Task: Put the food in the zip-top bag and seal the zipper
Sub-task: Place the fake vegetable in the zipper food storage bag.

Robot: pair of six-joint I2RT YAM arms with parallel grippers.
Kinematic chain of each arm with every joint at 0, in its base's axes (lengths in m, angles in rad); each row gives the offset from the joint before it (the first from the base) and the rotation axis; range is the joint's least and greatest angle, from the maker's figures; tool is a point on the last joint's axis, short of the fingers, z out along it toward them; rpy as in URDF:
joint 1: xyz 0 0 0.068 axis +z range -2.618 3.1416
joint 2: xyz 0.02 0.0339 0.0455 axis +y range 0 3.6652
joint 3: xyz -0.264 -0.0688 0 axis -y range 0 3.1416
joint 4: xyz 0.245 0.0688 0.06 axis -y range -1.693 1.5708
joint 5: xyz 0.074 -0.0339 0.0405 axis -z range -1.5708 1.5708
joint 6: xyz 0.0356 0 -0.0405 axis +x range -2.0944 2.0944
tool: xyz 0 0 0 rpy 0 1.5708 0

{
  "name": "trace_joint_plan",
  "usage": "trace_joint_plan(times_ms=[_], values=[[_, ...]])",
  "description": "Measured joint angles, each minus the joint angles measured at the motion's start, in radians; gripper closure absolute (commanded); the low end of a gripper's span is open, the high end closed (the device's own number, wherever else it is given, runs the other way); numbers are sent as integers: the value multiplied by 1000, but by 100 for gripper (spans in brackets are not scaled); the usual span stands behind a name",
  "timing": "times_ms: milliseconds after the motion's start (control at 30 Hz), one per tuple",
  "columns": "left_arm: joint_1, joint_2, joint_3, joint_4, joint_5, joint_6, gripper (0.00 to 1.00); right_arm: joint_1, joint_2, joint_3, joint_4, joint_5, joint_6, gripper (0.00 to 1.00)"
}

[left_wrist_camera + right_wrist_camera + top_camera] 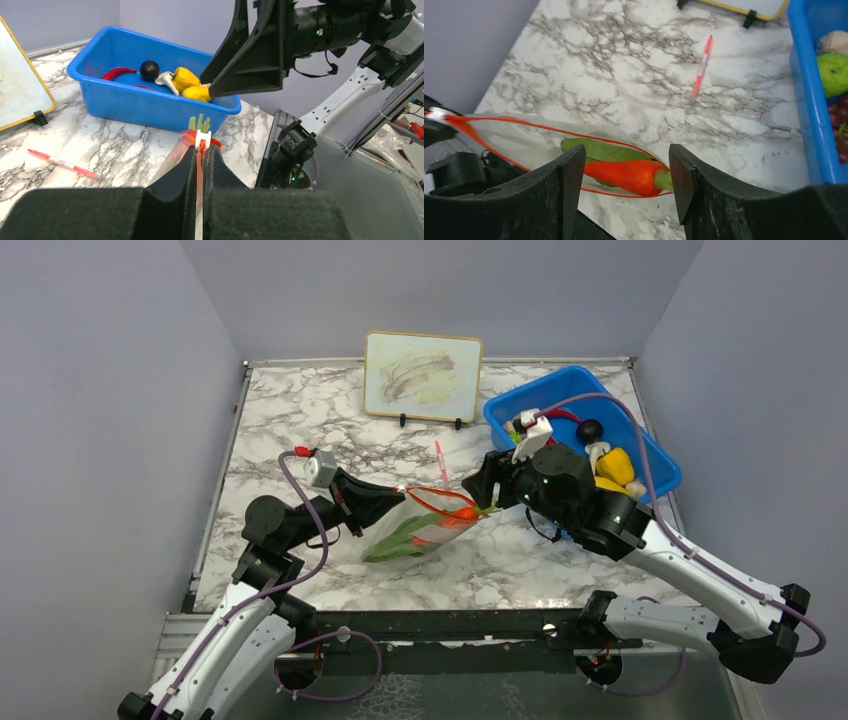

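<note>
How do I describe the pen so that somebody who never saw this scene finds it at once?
Start at the whiteboard standing at the far side of the marble table. On the bare marble between it and the clear bag, beside the blue bin, lies the pen. It is a thin, straight red stick lying alone; the other red line nearby is the bag's curved zipper.

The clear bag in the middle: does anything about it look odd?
Yes. The orange carrot sits in the zip-top bag's open mouth with its green top poking out past the zipper, so the mouth probably could not close as it stands. The left gripper pinches one end of the zipper.
</note>
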Motion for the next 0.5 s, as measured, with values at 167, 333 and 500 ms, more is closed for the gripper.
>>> trace_joint_plan(times_ms=[167, 333, 500], values=[[0, 0, 0, 0, 0, 2, 100, -71, 39, 3, -113, -8, 25, 42], [0, 0, 0, 0, 0, 2, 100, -162, 30, -49, -145, -25, 51, 49], [0, 0, 0, 1, 0, 2, 100, -173, 20, -118, -141, -92, 69, 55]])
